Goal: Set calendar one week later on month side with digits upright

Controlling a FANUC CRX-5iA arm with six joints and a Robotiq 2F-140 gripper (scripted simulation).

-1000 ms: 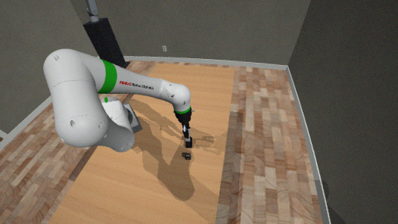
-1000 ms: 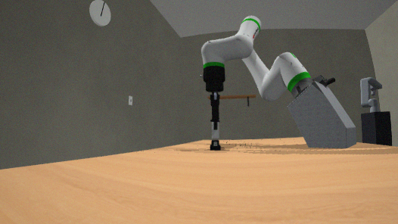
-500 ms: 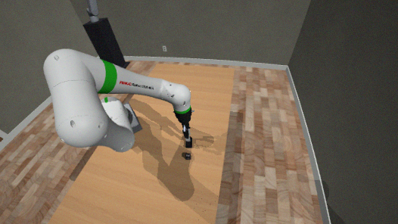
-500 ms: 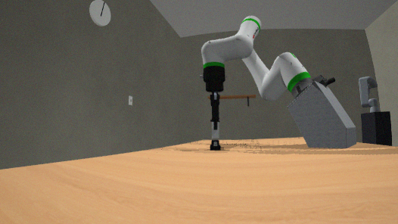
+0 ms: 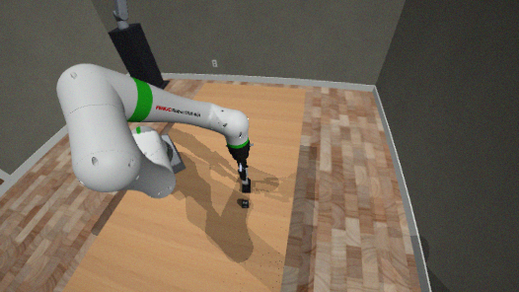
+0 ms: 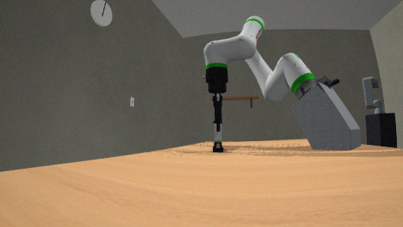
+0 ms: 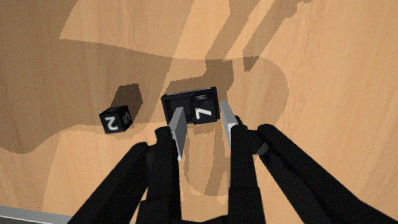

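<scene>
The small black calendar tray (image 7: 176, 101) (image 5: 246, 187) lies flat on the wooden table. Its right slot holds a black cube (image 7: 205, 113) whose top shows a white 7. The left slot looks empty. A second black cube (image 7: 115, 120) (image 5: 243, 202) lies loose on the table to the left of the tray, with a 2 on top. My gripper (image 7: 203, 114) (image 5: 245, 183) (image 6: 217, 146) points straight down at the tray, its fingers partly open. One finger stands over the empty slot and the other outside the tray's right wall. They straddle the 7 cube with gaps on both sides. The month's name is not visible.
The robot's grey base (image 6: 326, 119) (image 5: 173, 155) stands behind the tray on the table (image 5: 207, 247). A dark pedestal (image 5: 135, 51) stands on the floor by the back wall. The table's edge (image 7: 30, 215) shows at the bottom left of the wrist view.
</scene>
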